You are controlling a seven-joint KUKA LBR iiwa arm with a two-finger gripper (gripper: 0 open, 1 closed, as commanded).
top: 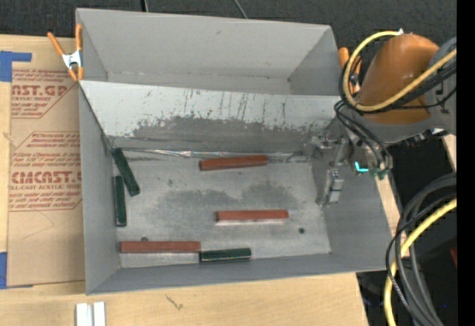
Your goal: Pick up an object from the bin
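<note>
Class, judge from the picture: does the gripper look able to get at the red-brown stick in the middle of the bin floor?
Probably yes. The red-brown stick lies flat and alone on bare floor, nothing on or against it, and the gripper hangs beyond its right end with nothing between them.

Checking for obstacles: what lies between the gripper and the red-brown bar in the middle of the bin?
Nothing. In the camera view, the stretch from the gripper to the middle red-brown bar is bare grey bin floor.
</note>
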